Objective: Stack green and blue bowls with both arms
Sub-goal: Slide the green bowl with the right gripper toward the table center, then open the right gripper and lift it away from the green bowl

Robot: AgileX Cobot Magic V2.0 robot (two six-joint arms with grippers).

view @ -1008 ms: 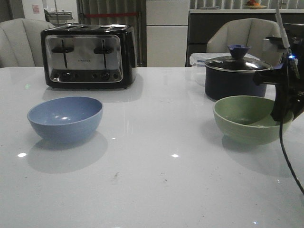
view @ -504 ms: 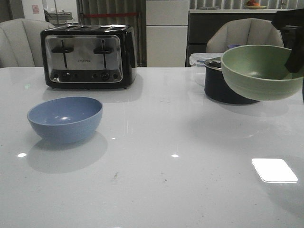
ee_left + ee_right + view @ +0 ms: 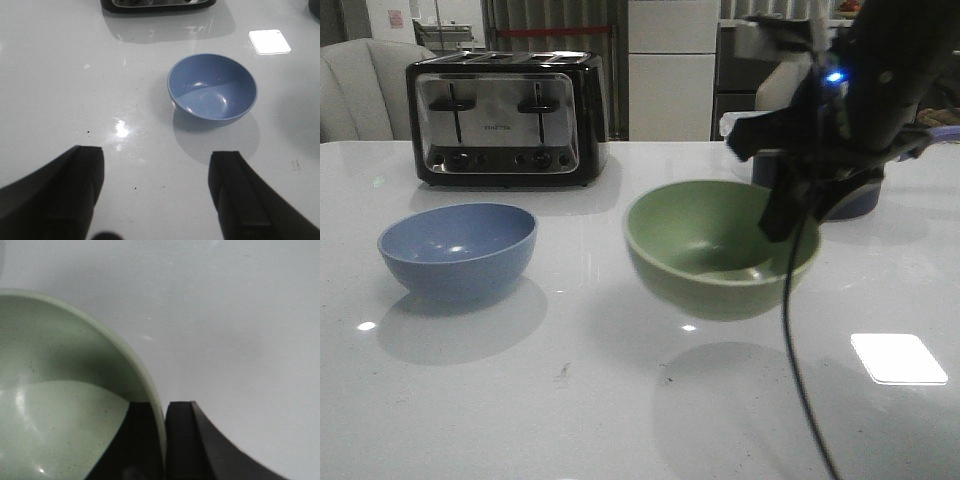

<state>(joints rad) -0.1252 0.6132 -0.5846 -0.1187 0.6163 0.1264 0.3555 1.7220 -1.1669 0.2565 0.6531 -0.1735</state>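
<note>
Blue bowl [image 3: 457,250] sits on the white table [image 3: 570,400] off to the left, in front of the toaster [image 3: 503,118], with the left gripper [image 3: 155,197] spread wide off to the side and holding nothing. Mid-table, the green bowl [image 3: 720,247] hangs in the air, its shadow underneath, right gripper [image 3: 164,440] pinching its rim. Looks like light, stiff plastic, kinda slick, so a thin rim pinch seems the only real handle.

small brand lettering on toaster [image 3: 504,118] front, too blurred to read
</note>
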